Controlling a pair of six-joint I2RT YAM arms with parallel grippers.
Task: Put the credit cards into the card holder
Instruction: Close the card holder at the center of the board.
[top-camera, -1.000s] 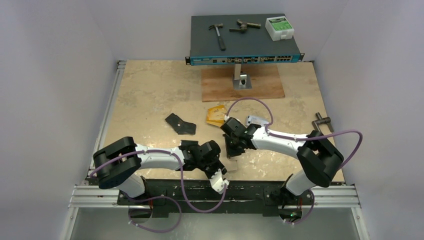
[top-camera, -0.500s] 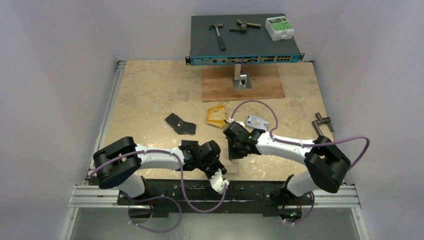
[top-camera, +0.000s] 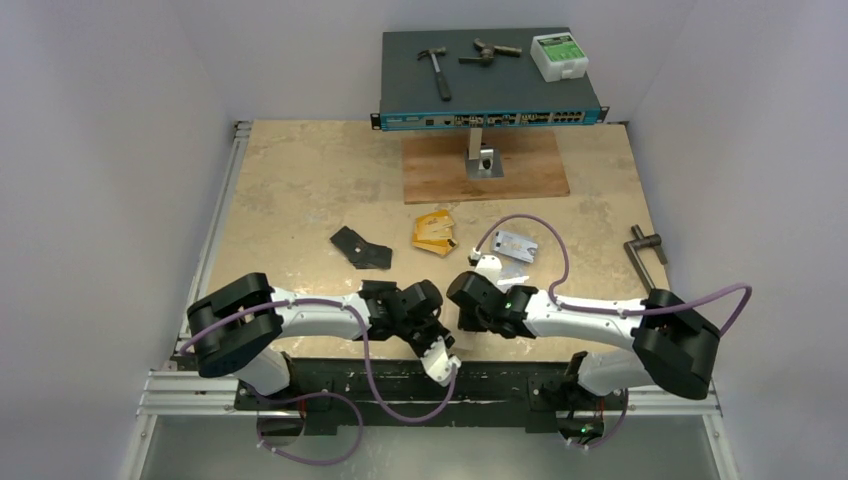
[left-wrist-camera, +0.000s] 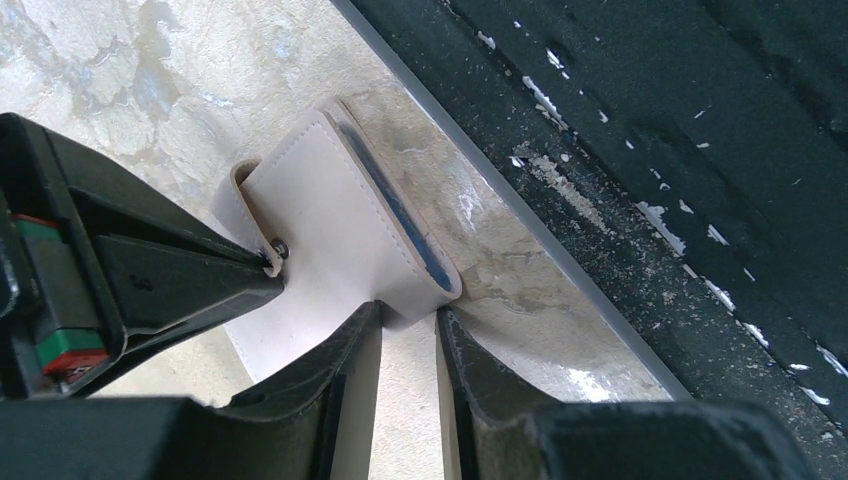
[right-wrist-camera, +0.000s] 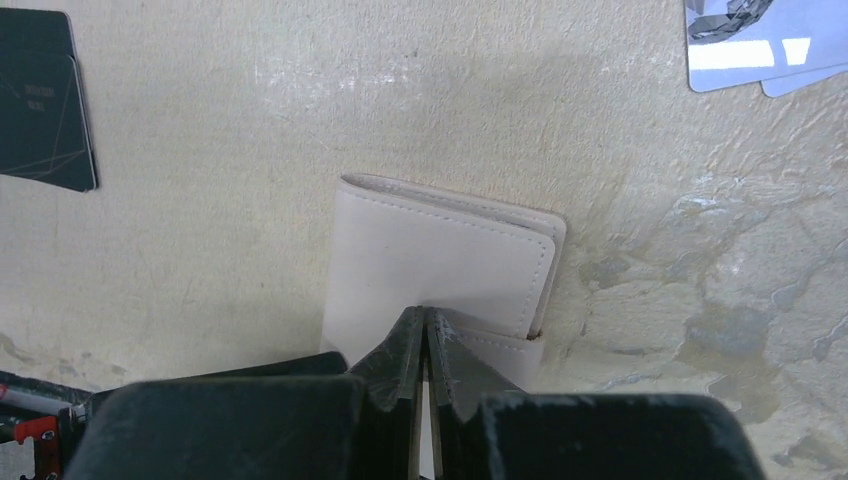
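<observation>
The pale beige card holder (right-wrist-camera: 440, 260) lies folded shut on the table near its front edge, with a blue inner edge showing in the left wrist view (left-wrist-camera: 335, 215). In the top view both grippers hide it. My left gripper (left-wrist-camera: 410, 315) pinches one folded corner between its fingertips. My right gripper (right-wrist-camera: 425, 325) is shut, its tips at the holder's snap tab (left-wrist-camera: 262, 222). Orange credit cards (top-camera: 432, 232) and silvery credit cards (top-camera: 515, 245) lie farther back; the silvery ones also show in the right wrist view (right-wrist-camera: 760, 50).
A fanned stack of black cards lies to the left, also in the right wrist view (right-wrist-camera: 45, 95). The table's metal front edge (left-wrist-camera: 560, 250) runs right beside the holder. A wooden board (top-camera: 485, 168) and a network switch (top-camera: 490, 75) with tools stand at the back.
My right gripper has moved toward the front edge. The left arm has barely moved.
</observation>
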